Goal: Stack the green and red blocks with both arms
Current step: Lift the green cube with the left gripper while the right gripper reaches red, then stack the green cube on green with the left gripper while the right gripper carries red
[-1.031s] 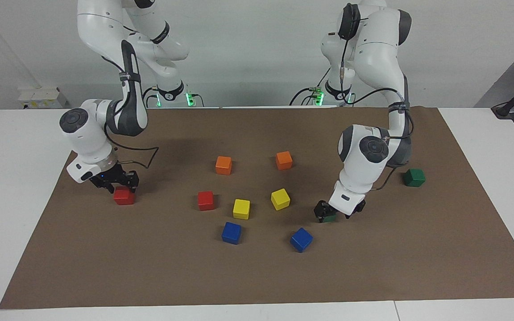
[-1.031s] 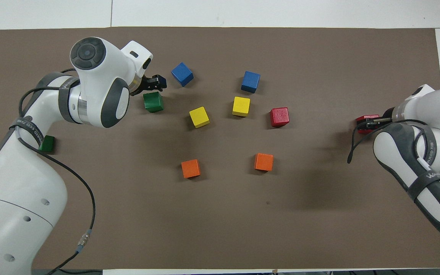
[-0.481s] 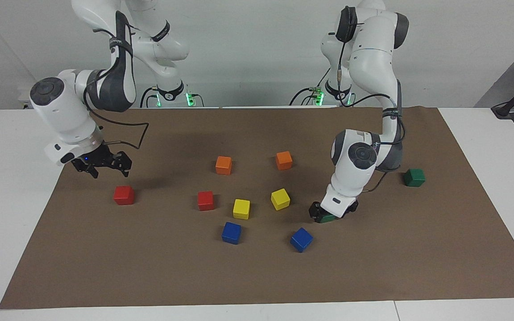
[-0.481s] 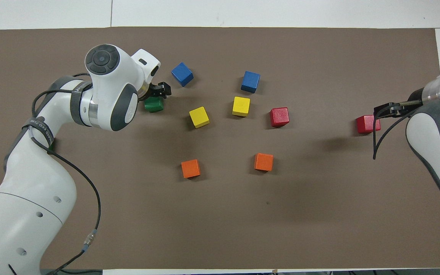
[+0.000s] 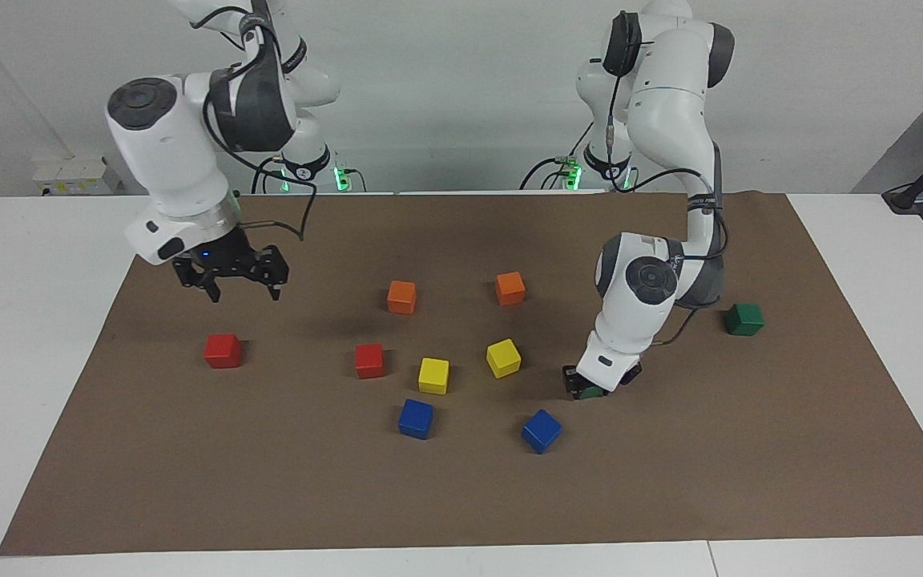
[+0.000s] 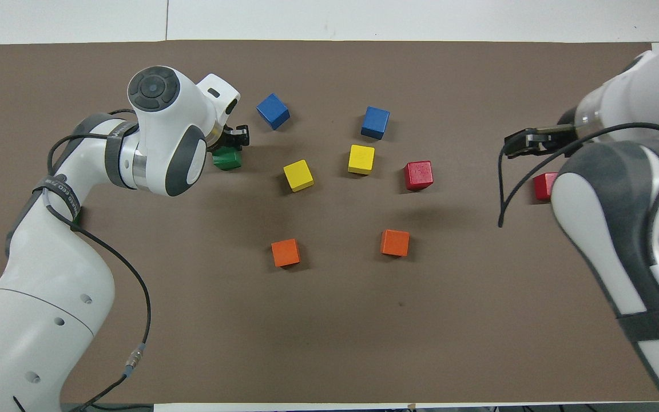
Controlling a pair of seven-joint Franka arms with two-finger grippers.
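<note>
Barely begun: no stack yet. Low and right of centre in the facing view, left gripper clamped on green cube, resting on the mat. Mid-frame, red cube; further left, second red cube; far right, second green cube. Upper left, right gripper raised, spread wide, empty. Glossy, hard, sharp-edged, equal cubes; matte brown mat.

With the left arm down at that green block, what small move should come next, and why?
Probably a short straight lift. The left gripper is shut on the green block, which sits low on the mat, so raising it clears the nearby blue block before carrying it toward the other green block. The right gripper hangs open above the mat.
</note>
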